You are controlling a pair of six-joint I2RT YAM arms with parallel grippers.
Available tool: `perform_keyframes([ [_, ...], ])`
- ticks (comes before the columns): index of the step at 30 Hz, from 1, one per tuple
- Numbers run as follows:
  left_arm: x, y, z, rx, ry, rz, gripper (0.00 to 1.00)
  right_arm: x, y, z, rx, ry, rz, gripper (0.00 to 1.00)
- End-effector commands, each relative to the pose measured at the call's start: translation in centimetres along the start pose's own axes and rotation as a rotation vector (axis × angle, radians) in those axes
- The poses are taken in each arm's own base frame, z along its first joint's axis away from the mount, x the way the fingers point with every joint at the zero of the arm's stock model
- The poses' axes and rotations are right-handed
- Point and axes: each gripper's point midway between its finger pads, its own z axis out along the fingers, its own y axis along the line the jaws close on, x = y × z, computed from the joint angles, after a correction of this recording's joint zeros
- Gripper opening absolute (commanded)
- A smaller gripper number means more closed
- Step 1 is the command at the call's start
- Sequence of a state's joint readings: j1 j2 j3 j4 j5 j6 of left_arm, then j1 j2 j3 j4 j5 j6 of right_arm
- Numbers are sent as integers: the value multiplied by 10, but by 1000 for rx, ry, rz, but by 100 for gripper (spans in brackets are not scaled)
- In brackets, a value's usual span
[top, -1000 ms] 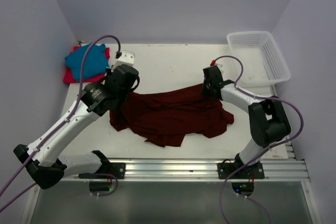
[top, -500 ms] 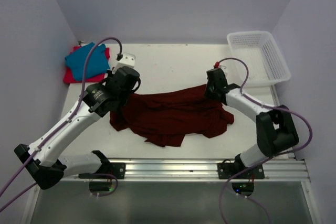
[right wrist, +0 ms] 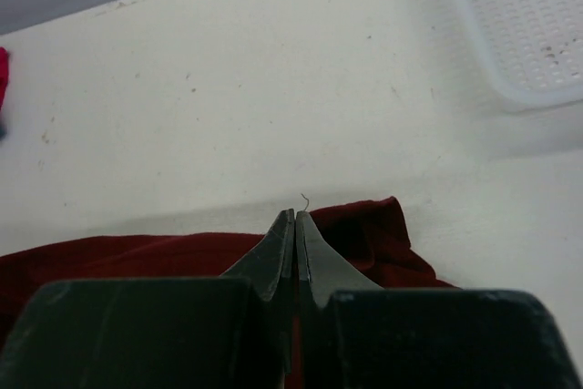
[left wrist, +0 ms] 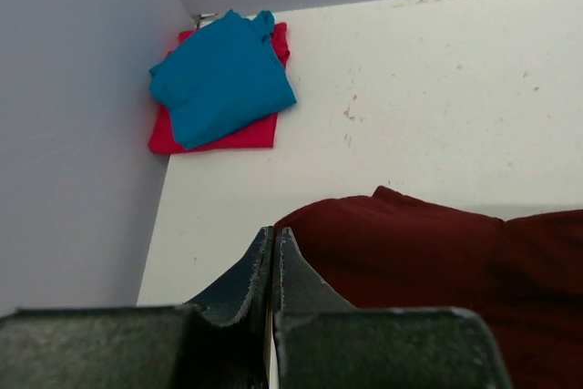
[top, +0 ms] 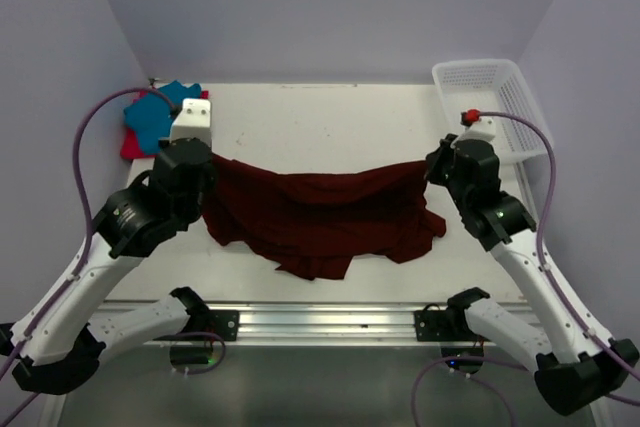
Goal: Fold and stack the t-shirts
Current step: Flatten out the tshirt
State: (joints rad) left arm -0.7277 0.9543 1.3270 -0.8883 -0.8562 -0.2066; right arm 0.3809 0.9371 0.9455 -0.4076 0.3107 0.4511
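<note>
Over desk (top: 330, 127) centre, maroon shirt (top: 320, 212) hangs stretched between tools, near hem lying on desk. Left tool (left wrist: 273, 236) pinched shut on its far left corner, right tool (right wrist: 294, 218) on far right. Risks: thin pinch slips, corner drops; uneven pull skews fold. Teal shirt (left wrist: 223, 79) sits on red-pink shirt (left wrist: 246, 137), far left.

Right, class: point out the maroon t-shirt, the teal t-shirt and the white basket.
maroon t-shirt (top: 320, 215): top external view, middle of the spread cloth.
teal t-shirt (left wrist: 223, 75): left wrist view, centre of its folded top face.
white basket (top: 528, 112): top external view, its right mesh wall.
</note>
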Motion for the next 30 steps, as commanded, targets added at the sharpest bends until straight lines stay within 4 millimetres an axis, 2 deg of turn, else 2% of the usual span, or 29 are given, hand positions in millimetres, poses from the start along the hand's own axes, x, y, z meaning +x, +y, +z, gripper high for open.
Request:
perform_keyframes([
  [1, -43, 21, -23, 24, -144, -142, 0, -34, -9, -40, 2, -100, -35, 0],
  [7, -62, 48, -54, 71, -262, -249, 0, -61, -17, -86, -22, -205, -38, 0],
  [11, -72, 55, -71, 144, -334, -291, 0, -79, -22, -119, -48, -273, -26, 0],
  [20, -94, 77, -103, 207, -460, -353, 0, -111, -22, -176, -120, -398, -17, 0],
  [24, -90, 70, -97, 210, -424, -338, 0, -105, -19, -168, -115, -332, -24, 0],
  [26, -84, 62, -89, 202, -382, -325, 0, -91, -12, -146, -107, -238, -38, 0],
  [27, -78, 52, -82, 210, -354, -308, 0, -84, -8, -137, -105, -198, -21, 0],
  [28, -74, 47, -78, 215, -340, -301, 0, -72, -1, -119, -112, -129, -31, 0],
  [30, -58, 34, -66, 218, -298, -301, 0, -47, 2, -95, -98, -39, -10, 0],
])
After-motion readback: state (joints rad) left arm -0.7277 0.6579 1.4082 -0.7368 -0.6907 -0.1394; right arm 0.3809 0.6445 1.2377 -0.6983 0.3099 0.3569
